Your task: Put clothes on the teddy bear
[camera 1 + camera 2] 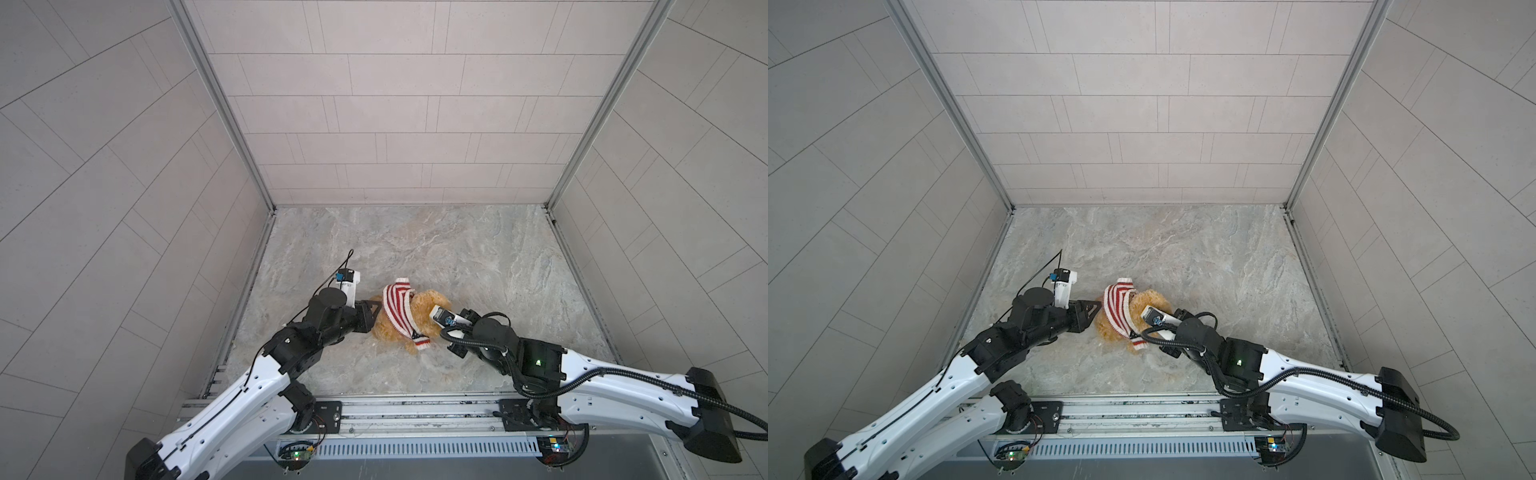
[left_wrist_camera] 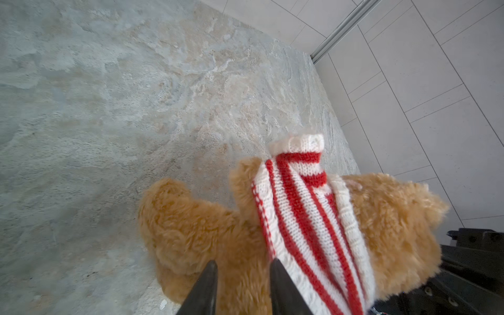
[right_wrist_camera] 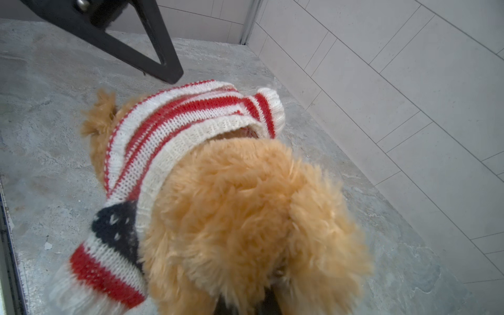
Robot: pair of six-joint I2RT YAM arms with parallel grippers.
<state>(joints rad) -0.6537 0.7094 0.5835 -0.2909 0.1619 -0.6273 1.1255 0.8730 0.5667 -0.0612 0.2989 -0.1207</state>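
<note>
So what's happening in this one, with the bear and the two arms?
Two arms are dressing the teddy bear, lying on the marble tabletop. The striped sweater is over its head but bunched high around the chest. The left gripper is at the bear's lower body, jaws apart. The right gripper is at the head, jaws shut and buried in fur.

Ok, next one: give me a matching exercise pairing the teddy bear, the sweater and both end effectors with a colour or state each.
1. teddy bear
2. sweater
3. left end effector
4. right end effector

A. jaws apart
B. red and white stripes
C. golden-brown, lying on the table
D. closed in the bear's fur

Pairs: 1-C, 2-B, 3-A, 4-D
</note>
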